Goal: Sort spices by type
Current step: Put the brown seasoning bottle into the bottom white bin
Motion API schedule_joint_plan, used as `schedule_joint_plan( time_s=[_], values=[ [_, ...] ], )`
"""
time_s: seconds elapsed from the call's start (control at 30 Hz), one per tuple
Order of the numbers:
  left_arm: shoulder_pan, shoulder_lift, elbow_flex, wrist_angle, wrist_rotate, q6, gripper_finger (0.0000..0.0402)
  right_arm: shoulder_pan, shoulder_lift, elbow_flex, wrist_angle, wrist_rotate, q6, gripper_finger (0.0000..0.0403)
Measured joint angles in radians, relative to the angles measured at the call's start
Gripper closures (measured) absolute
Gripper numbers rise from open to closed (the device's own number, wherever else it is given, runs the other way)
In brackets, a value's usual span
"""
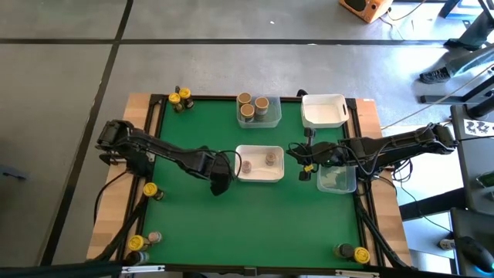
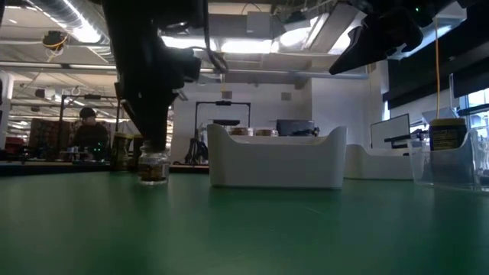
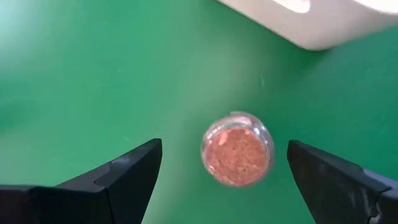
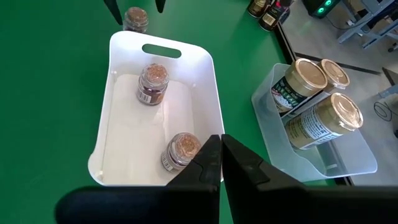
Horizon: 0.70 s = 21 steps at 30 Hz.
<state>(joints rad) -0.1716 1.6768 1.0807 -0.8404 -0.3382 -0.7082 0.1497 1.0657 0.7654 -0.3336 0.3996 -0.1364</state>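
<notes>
A small jar of reddish-brown spice (image 3: 237, 149) stands upright on the green mat, just left of the middle white tray (image 1: 259, 177). My left gripper (image 3: 224, 165) is open above it, one finger on each side and clear of the jar (image 2: 153, 166). Two more small jars (image 4: 152, 83) (image 4: 180, 151) stand inside that white tray (image 4: 118, 62). My right gripper (image 4: 221, 155) is shut and empty. It hovers raised over the tray's right end (image 1: 299, 157). Three tan-lidded jars (image 1: 253, 106) sit in a clear tray at the far edge.
An empty white tray (image 1: 323, 110) sits at the far right and a clear tray (image 1: 337, 180) at the right. Loose jars stand by the mat's corners: far left (image 1: 180, 98), left (image 1: 149, 189), near left (image 1: 141, 242), near right (image 1: 352, 252). A person sits beyond the table (image 2: 88, 130).
</notes>
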Motion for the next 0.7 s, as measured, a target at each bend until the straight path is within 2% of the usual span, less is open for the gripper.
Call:
schedule_joint_plan(
  time_s=[0.33, 0.47, 0.57, 0.7],
  values=[
    [0.002, 0.000, -0.110, 0.164, 0.016, 0.001, 0.0059, 0.000, 0.000, 0.000, 0.001, 0.000, 0.000, 0.0388],
    [0.002, 0.000, -0.140, 0.176, 0.017, -0.015, 0.0065, 0.000, 0.000, 0.000, 0.002, 0.000, 0.000, 0.0388],
    [0.002, 0.000, -0.142, 0.179, 0.022, -0.016, 0.0096, 0.000, 0.000, 0.000, 0.004, 0.000, 0.000, 0.0388],
    [0.002, 0.000, -0.142, 0.202, 0.030, 0.000, 0.0161, 0.000, 0.000, 0.000, 0.018, 0.000, 0.000, 0.0388]
  ],
)
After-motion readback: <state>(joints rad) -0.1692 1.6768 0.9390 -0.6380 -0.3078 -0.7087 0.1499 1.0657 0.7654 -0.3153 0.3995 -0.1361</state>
